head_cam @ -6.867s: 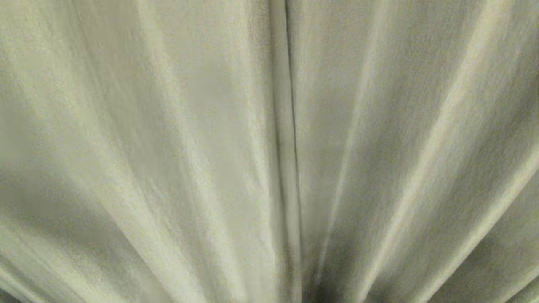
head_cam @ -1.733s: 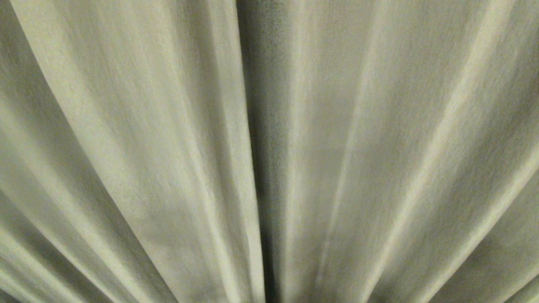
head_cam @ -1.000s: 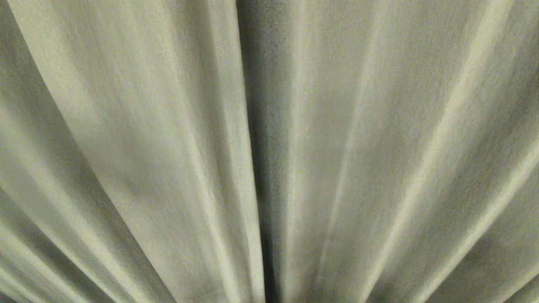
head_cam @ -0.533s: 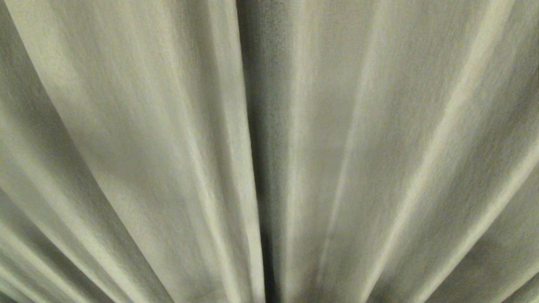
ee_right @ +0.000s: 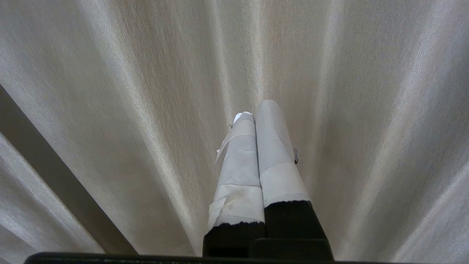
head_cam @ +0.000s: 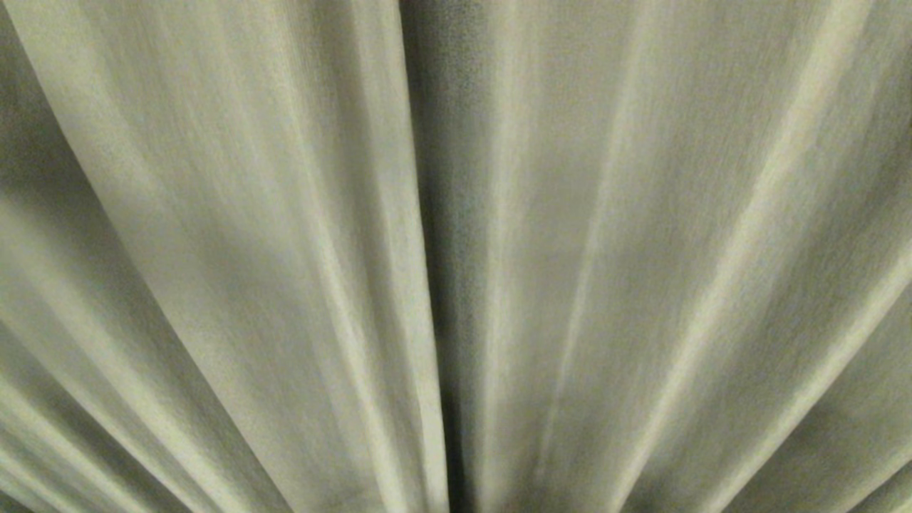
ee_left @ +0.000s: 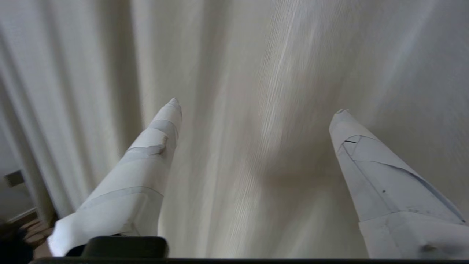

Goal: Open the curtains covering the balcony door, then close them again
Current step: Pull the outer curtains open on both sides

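Up close, both grippers face the drawn curtains (head_cam: 285, 249).

Nearest, the left gripper (ee_left: 256, 106) stands spread wide with nothing between its taped fingers (ee_left: 161, 128), the cream fabric hanging just past their tips, seemingly untouched though blur hides any contact. The right gripper (ee_right: 256, 108) is pressed closed and empty, pointing at the pleats. Beyond them the two panels meet at a dark seam (head_cam: 445, 320), covering everything behind.

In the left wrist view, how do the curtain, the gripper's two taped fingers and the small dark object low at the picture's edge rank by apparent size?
1. Curtain: fills nearly the whole view.
2. The two fingers of the left gripper, jaws wide apart: they look alike, and nearness to the camera enlarges them, so I do not rank them.
3. Small dark object: smallest; what it is cannot be told.
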Controlling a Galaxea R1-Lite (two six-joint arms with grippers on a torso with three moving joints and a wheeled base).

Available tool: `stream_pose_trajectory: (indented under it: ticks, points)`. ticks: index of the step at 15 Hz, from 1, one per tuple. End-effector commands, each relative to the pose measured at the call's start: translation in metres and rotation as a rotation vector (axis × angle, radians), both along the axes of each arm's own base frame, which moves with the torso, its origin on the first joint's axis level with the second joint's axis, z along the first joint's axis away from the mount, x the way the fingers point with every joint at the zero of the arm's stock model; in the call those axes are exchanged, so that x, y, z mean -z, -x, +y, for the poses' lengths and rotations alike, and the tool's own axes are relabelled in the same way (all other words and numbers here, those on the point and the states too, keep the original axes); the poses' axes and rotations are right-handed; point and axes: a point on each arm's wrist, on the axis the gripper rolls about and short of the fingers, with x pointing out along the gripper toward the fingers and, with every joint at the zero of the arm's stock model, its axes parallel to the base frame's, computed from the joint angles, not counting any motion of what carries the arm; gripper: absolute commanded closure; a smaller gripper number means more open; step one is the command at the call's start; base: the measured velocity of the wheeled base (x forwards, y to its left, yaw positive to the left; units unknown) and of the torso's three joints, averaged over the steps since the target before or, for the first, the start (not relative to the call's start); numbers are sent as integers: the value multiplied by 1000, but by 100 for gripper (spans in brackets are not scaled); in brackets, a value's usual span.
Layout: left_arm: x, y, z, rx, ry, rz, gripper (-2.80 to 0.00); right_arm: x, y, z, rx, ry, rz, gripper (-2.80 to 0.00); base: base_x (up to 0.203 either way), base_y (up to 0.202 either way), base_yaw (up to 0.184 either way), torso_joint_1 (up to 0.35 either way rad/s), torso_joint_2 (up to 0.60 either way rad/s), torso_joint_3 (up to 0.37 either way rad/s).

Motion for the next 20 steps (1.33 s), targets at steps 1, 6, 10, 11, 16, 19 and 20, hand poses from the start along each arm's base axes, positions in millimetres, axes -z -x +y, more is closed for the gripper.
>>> stream_pose_trajectory:
  ticks: [1,6,10,11,16,19,20]
  points:
    - [5,-39,20,3,20,27,-280,0,0,0,0,-1,-1,0,0,0,0,0,0,0]
    - [0,-86,44,27,1,-20,-280,0,0,0,0,-1,-1,0,0,0,0,0,0,0]
    - [-4,-115,57,128,-3,-40,-280,0,0,0,1,-1,-1,0,0,0,0,0,0,0]
    - [-6,-122,60,141,-9,-50,-280,0,0,0,0,-1,-1,0,0,0,0,0,0,0]
    - [-12,-161,76,226,-34,-89,-280,0,0,0,0,-1,-1,0,0,0,0,0,0,0]
    - [-12,-180,84,243,-50,-108,-280,0,0,0,0,-1,-1,0,0,0,0,0,0,0]
    - [-11,-184,86,245,-53,-112,-280,0,0,0,1,-1,-1,0,0,0,0,0,0,0]
